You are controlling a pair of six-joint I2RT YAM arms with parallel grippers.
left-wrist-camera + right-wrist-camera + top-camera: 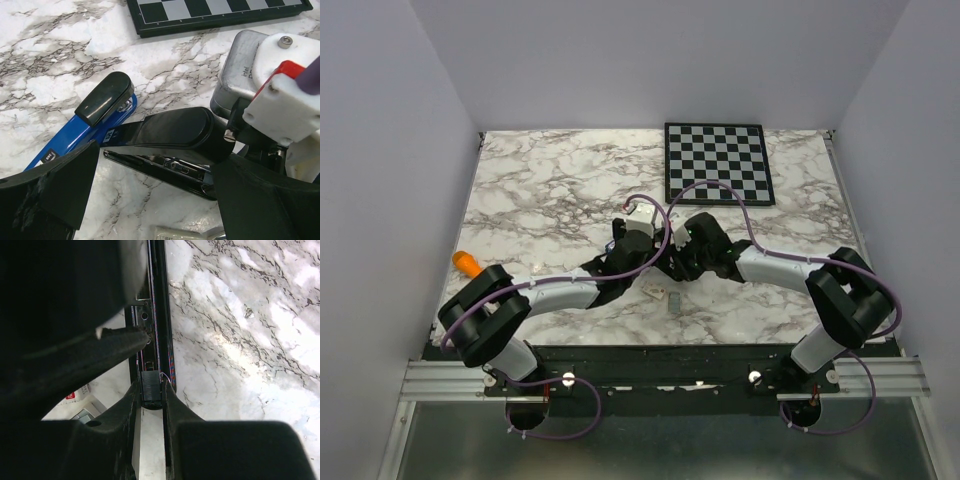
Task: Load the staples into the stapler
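Left gripper point(157, 165): jaws spread wide, gripping nothing, low over the bench point(45, 75).
Black stapler point(175, 130): lid lifted off its magazine; long axis runs left to right, slanting down; left end by a blue stapler point(75, 135).
Right gripper point(151, 395): pinched onto the black stapler's magazine rail, which runs straight up the view.
Arms, from above: both bent inward, wrists meeting mid-bench.
Staples point(673, 297): loose on the bench, just beside a white box point(655, 291), nearer the wrists than the bases; too small to tell their axis.
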